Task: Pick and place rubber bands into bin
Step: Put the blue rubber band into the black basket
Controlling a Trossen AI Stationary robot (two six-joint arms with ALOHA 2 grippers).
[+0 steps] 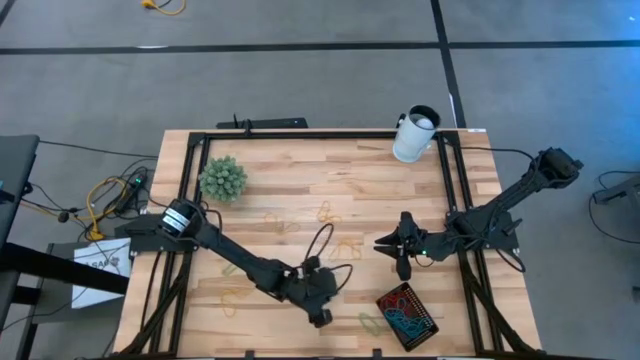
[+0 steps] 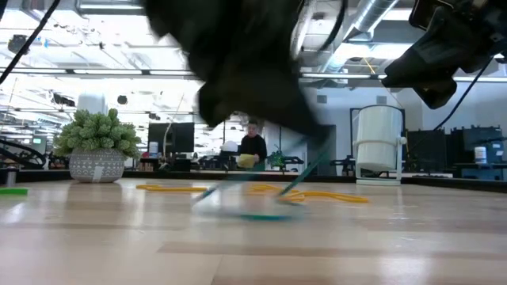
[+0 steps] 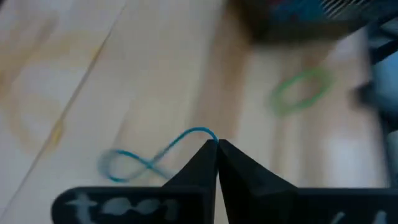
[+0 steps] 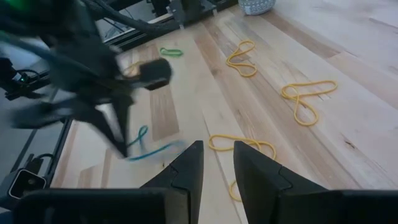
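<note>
Now blue rubber band (image 3: 149,158) in left end effector (image 3: 217,147)

My work surface (image 1: 300,190) is pale wooden planks. On it lie scattered rubber bands (image 1: 338,247), mostly yellow, with a green one (image 1: 371,322) just beside the bin (image 1: 407,316) at the near edge. A potted plant (image 1: 223,179) and a white cup (image 1: 414,135) stand at the far side.

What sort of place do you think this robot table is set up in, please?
Probably an open lab or workshop: the low view shows exposed ceiling ducts, monitors on benches and a person beyond the wooden table.
</note>
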